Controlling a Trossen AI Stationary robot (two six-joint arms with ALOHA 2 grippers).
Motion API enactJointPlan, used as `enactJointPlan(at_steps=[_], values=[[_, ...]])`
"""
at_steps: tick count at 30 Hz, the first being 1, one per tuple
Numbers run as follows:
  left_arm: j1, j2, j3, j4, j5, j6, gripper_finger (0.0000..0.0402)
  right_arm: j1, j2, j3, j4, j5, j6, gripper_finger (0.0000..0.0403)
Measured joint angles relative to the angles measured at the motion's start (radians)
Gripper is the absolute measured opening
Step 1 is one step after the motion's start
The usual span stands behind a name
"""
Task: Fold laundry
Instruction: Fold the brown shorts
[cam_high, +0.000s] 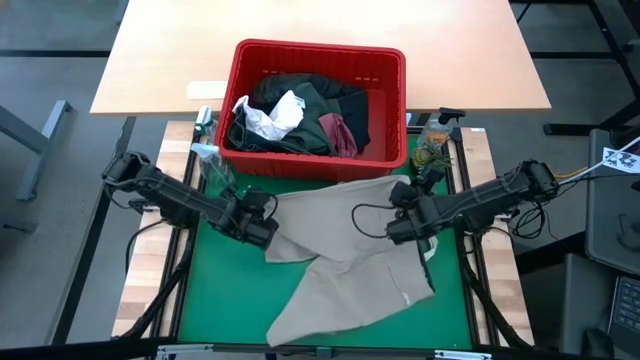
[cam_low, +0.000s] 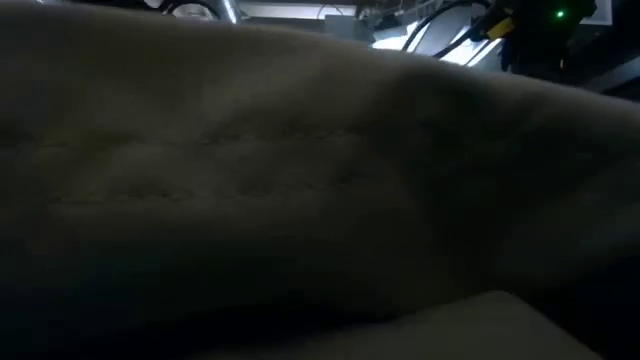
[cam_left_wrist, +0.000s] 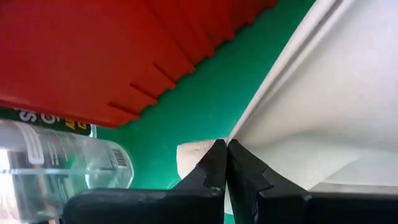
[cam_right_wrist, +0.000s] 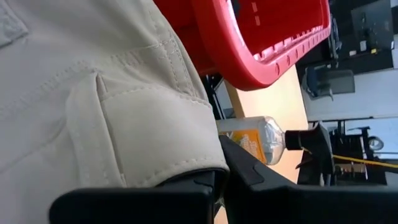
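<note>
A: Your left gripper (cam_high: 262, 228) is clenched on the left edge of the tan trousers (cam_high: 350, 265); the right gripper (cam_high: 398, 225) pinches the right side. They're spread on the green mat (cam_high: 215, 290).

B: How do you fold well?

A: Lift both edges evenly, keeping the cloth taut. Beyond sits the red basket (cam_high: 385, 62) with more clothes, bottles (cam_high: 434, 140) beside it, then the wooden table (cam_high: 170, 50).

tan garment (cam_high: 340, 265) | red basket (cam_high: 385, 150) | green mat (cam_high: 225, 285) | maroon piece (cam_high: 340, 133)

Some legible letters on bottle label (cam_left_wrist: 56, 152).
</note>
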Motion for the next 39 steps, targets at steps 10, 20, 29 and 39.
enactJointPlan(at_steps=[10,20,29,39], values=[[0.049,0.0,-0.001,0.025,0.008,0.073,0.0094,-0.018,-0.002,0.0,-0.003,-0.058,-0.001,0.001],[0.031,0.0,-0.001,0.137,0.339,0.077,0.0113,-0.018,-0.002,0.0,0.0,-0.077,-0.001,0.001],[-0.049,0.0,-0.001,0.344,0.449,0.077,0.0097,-0.018,-0.002,0.0,0.0,-0.077,-0.001,0.0071],[-0.107,0.098,0.0,0.446,0.445,0.076,0.0097,-0.018,-0.002,0.015,0.0,-0.097,-0.052,0.0128]])
